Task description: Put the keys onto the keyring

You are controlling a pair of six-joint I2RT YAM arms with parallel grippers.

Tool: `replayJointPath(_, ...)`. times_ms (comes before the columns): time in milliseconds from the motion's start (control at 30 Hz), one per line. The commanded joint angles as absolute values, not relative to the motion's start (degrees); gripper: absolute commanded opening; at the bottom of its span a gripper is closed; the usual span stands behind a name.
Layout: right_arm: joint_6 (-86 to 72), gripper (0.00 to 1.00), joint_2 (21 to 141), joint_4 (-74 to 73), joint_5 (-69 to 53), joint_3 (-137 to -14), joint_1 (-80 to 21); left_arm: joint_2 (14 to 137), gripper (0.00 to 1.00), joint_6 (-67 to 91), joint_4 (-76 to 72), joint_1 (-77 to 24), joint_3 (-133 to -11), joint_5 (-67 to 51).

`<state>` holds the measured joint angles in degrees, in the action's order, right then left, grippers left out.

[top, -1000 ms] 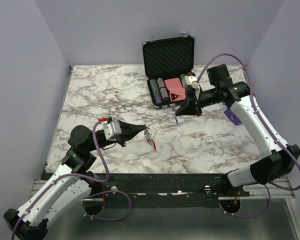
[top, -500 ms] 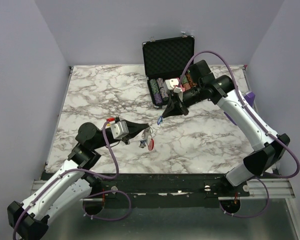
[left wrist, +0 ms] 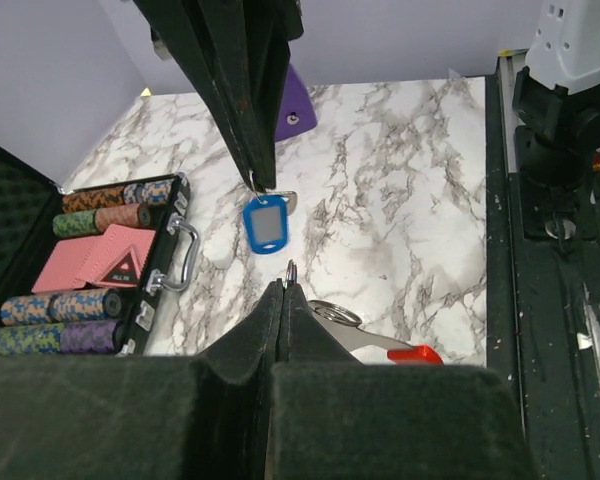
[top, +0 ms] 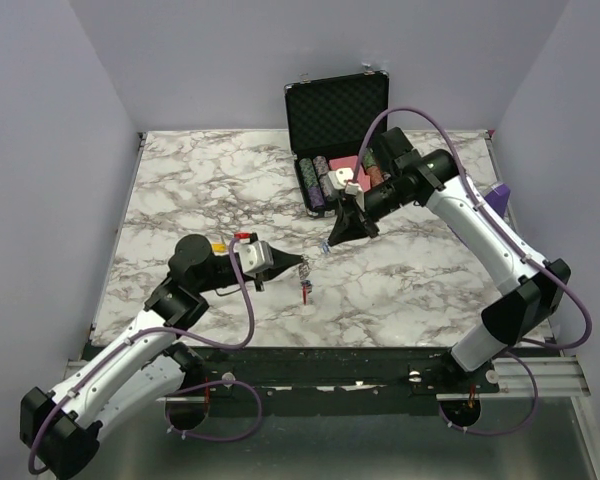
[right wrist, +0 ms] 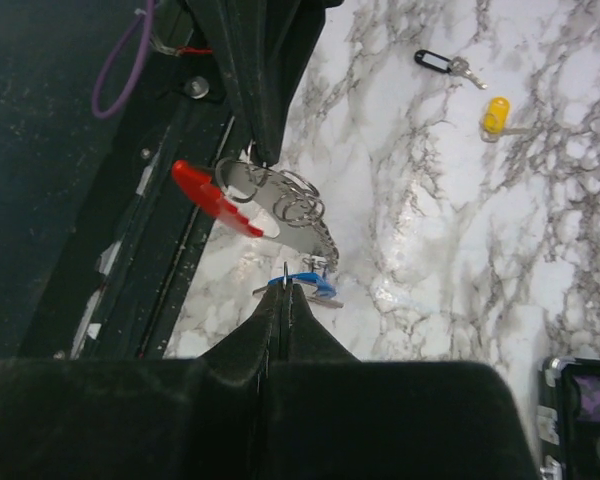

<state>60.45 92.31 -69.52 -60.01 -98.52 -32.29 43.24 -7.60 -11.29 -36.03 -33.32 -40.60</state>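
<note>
Dangling keyring (right wrist: 280,208) and key (left wrist: 267,222), seemingly inside table (top: 210,180) edges.

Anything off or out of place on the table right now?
Nothing spilled or damaged. Two keys lie loose on the table: a dark-tagged key, a yellow-tagged key. The open poker-chip case at the far edge seems unrelated.

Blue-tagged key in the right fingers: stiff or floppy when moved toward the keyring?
Probably floppy: the blue-tagged key hangs below the right fingers, tag dangling off a small ring, so it should swing. Likely light: thin plastic, tiny key. The keyring hangs from a pinch too, so may sway.
</note>
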Motion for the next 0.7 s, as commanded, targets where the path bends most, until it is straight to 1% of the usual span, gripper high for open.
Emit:
replayJointPath(0,59.2,0.01,94.2,-68.9,-66.6,-95.5,-32.7,39.5,0.00,-16.7,-12.4,-36.8,-31.5,-37.1)
replayJointPath(100,57.7,0.01,95.4,-67.9,-65.8,-95.4,-33.3,39.2,0.00,-16.7,-13.3,-36.9,-30.8,-36.2)
replayJointPath(267,57.5,0.01,96.4,-68.0,-68.4,-95.0,-34.3,43.0,0.00,-11.9,-12.7,-36.9,-33.1,-36.5)
replayJointPath(467,56.7,0.01,97.2,-67.1,-68.1,-94.7,-35.2,44.4,0.00,-6.3,-15.3,-36.8,-33.0,-34.5)
replayJointPath(600,55.2,0.01,97.3,-65.3,-65.7,-94.0,-35.2,44.5,0.00,0.2,-17.8,-36.8,-32.9,-31.4)
replayJointPath(667,54.8,0.01,97.4,-64.7,-65.0,-94.0,-35.2,44.0,0.00,6.1,-19.9,-36.8,-31.7,-30.0)
